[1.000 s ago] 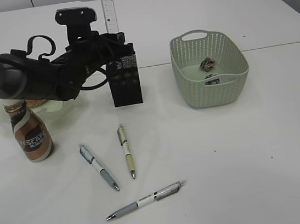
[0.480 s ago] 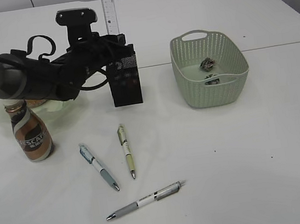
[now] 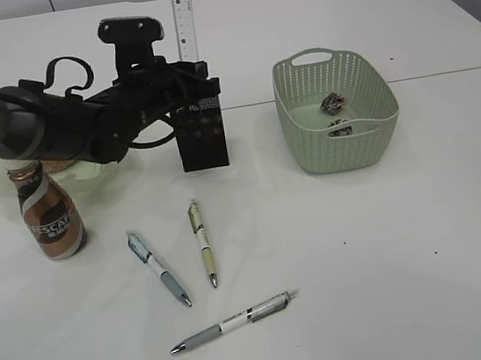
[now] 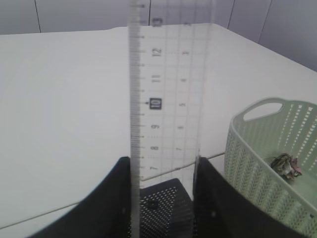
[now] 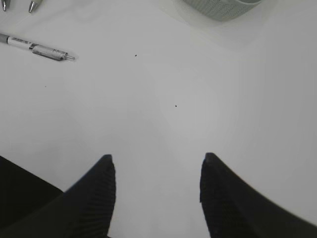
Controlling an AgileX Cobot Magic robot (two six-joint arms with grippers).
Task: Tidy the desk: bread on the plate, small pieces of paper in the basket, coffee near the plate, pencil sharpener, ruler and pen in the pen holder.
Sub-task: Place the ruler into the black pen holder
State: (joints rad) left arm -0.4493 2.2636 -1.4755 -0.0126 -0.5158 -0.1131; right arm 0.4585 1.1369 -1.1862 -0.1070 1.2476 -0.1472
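White table (image 3: 422, 209) bears three pens (image 3: 204, 254), coffee bottle (image 3: 49, 216), basket (image 3: 336, 110), pen holder (image 3: 200, 132).

Three pens (image 3: 204, 254), one ruler (image 3: 184, 28) (one basket (image 3: 342, 144)).

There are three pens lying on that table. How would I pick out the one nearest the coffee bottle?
Start at the brown coffee bottle on the table's left side, then look just right of it and slightly nearer the camera. The first pen you meet is it: blue-grey and white, lying slanted, left of the yellowish pen and farther back than the grey pen.

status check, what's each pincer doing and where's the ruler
Left pincer shut on ruler, upright over the pen holder. Right pincer open, empty above bare table. Three pens not yet in holder; nothing blocking.
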